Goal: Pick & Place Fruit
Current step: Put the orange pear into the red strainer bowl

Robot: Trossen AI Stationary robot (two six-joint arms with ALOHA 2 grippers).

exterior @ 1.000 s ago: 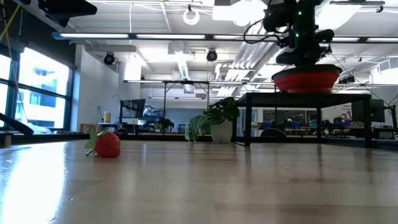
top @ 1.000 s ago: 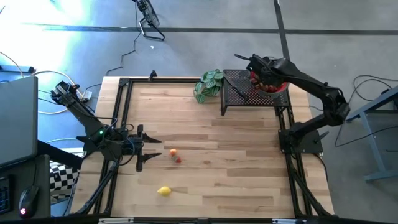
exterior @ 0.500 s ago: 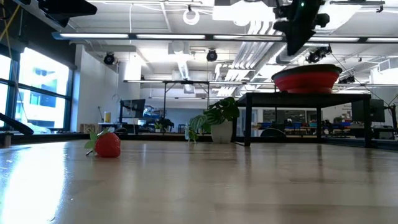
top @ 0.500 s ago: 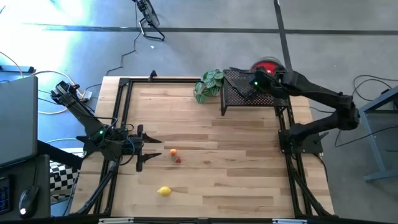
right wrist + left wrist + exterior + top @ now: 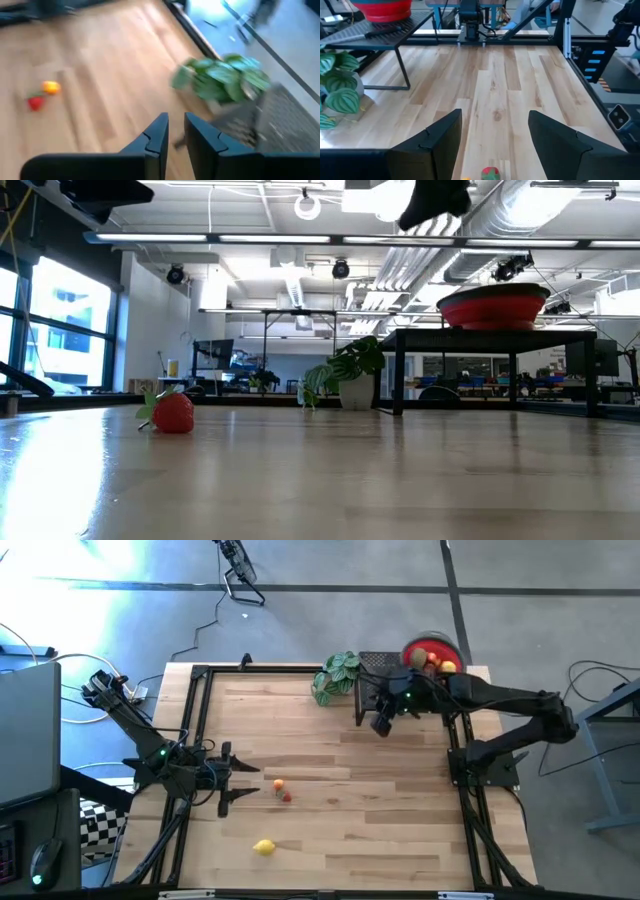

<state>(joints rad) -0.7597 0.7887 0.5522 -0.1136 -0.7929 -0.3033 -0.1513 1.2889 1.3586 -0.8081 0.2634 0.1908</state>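
1. From overhead I see the red bowl (image 5: 432,652) sitting on the far right corner of the black mesh stand (image 5: 372,668), with a few fruits in it: an orange one (image 5: 433,660), a yellow one (image 5: 449,667) and something red beside them.
2. In the low view the red bowl (image 5: 492,307) stands on the black stand (image 5: 490,335); I cannot see its contents from there.
3. My right gripper (image 5: 381,724) hangs over the table just in front of the stand's near edge; in its wrist view the fingers (image 5: 156,136) stand narrow, a slim gap between them, nothing held.
4. My left gripper (image 5: 243,781) waits high at the left side of the table (image 5: 400,810), fingers (image 5: 435,142) spread fairly wide, empty.
5. On the bare table I have three fruits: a small orange fruit (image 5: 278,783) touching a strawberry (image 5: 287,796) just ahead of the left gripper, and a lemon (image 5: 264,847) nearer the front edge, apart from them.
6. The leafy plant (image 5: 336,676) stands beside the stand's left end.
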